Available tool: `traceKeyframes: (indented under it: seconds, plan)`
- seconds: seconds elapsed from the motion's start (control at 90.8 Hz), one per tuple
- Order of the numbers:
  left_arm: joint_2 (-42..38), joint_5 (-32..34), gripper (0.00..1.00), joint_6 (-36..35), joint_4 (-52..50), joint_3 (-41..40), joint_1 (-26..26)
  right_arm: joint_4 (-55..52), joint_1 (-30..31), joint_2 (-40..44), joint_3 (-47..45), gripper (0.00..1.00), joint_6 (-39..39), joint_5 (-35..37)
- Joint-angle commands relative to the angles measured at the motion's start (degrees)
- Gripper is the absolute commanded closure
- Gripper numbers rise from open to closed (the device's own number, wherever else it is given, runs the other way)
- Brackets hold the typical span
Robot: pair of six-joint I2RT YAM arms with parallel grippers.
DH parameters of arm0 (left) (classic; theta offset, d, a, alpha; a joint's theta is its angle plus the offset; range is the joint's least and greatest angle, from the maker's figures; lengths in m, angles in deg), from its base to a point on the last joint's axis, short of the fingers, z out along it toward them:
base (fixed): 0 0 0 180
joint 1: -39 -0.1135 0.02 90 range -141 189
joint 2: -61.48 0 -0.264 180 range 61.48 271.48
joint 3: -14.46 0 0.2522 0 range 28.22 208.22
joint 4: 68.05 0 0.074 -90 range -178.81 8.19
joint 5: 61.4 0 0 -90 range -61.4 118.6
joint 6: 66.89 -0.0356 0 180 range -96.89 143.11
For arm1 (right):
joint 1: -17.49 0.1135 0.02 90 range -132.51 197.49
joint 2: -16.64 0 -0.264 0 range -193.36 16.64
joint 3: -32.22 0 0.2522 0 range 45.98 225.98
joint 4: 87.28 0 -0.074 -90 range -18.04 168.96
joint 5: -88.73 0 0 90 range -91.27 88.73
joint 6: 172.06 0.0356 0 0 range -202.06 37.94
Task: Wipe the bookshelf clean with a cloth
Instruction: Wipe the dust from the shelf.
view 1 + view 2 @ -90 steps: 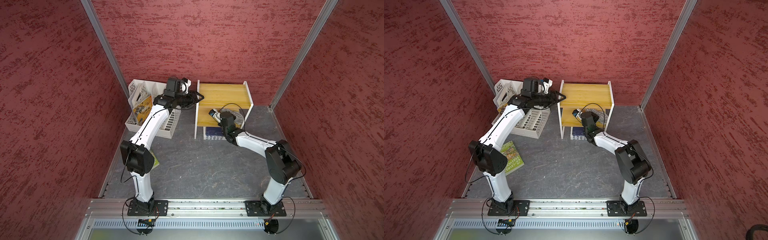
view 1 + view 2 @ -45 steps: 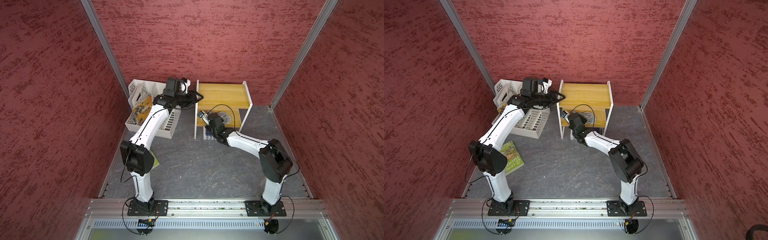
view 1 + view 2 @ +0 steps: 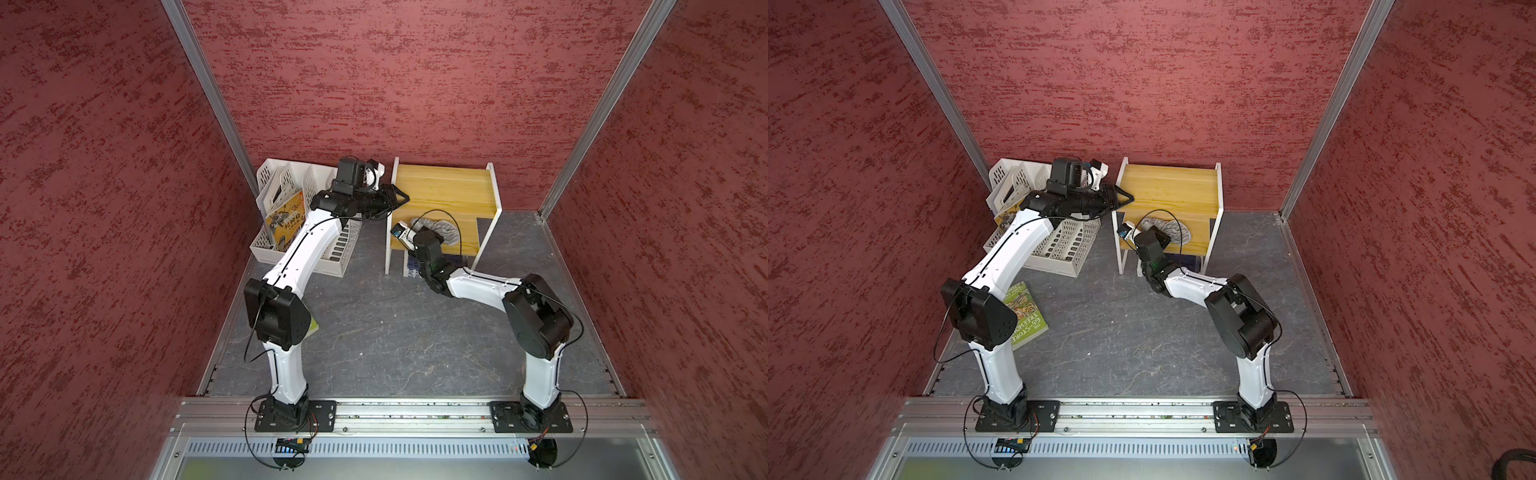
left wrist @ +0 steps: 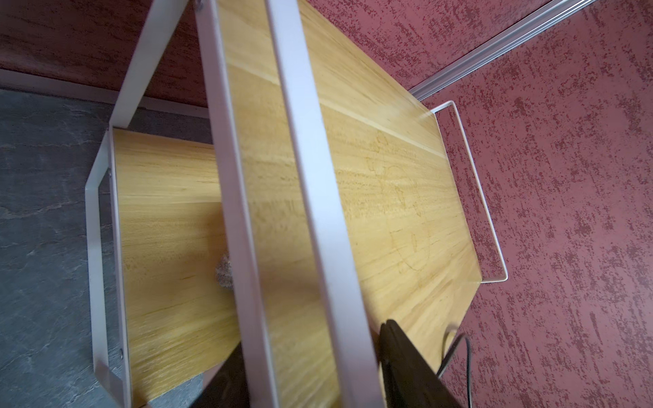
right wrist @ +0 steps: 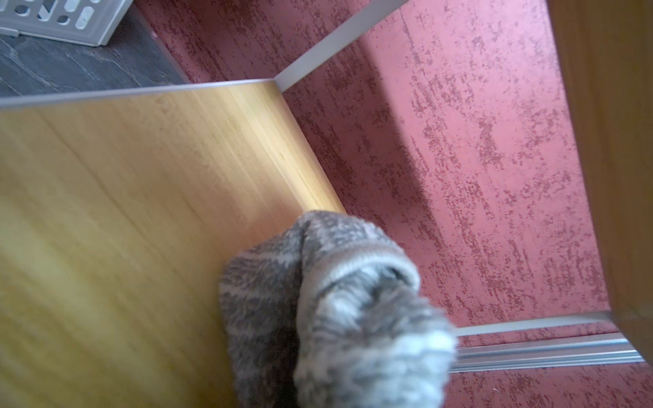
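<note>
Right claw [image 3: 424, 232] grips cloth [image 3: 444, 229] — bunched on bookshelf [image 3: 444, 187] lower board.

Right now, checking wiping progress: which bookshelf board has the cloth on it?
The lower front board of the bookshelf, under the grey striped cloth; the upper back board has none.

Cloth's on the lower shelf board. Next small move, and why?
Probably slide the right tool toward the right side panel: the cloth it grips sits bunched left of centre on the lower board, bare wood lies beyond it, and the left tool is still closing at the bookshelf's left side.
</note>
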Motion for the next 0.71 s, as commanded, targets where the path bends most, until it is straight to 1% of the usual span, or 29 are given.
traceKeyframes:
  seconds: [0.0,0.066,0.253,0.364,0.529,0.606,0.694]
  plan:
    - [1.1,0.4,0.47,-1.8,-3.9,-0.1,0.5,-5.5,-1.6,0.1,-3.9,1.00,1.2,1.9]
    - [1.2,0.4,0.48,-1.7,-3.9,-0.2,0.7,-7.7,-2.1,1.8,-4.3,1.00,4.3,2.0]
    - [0.7,0.3,0.49,-1.1,-4.1,-0.2,1.6,-8.6,-2.1,6.5,-6.9,1.00,8.9,2.3]
    - [0.4,0.3,0.49,-0.8,-4.1,-0.3,2.5,-10.1,-2.1,10.9,-8.4,1.00,12.1,-0.5]
    - [-0.2,0.6,0.49,-0.3,-4.0,-0.3,3.3,-17.0,-2.1,19.0,-9.8,1.00,22.9,-8.0]
    - [-0.4,0.7,0.49,-0.1,-3.9,-0.4,3.5,-20.8,-1.8,23.4,-11.0,1.00,30.4,-12.0]
    - [-0.4,0.7,0.50,0.2,-3.8,-0.5,3.7,-22.6,-1.5,28.3,-13.1,1.00,38.3,-15.7]
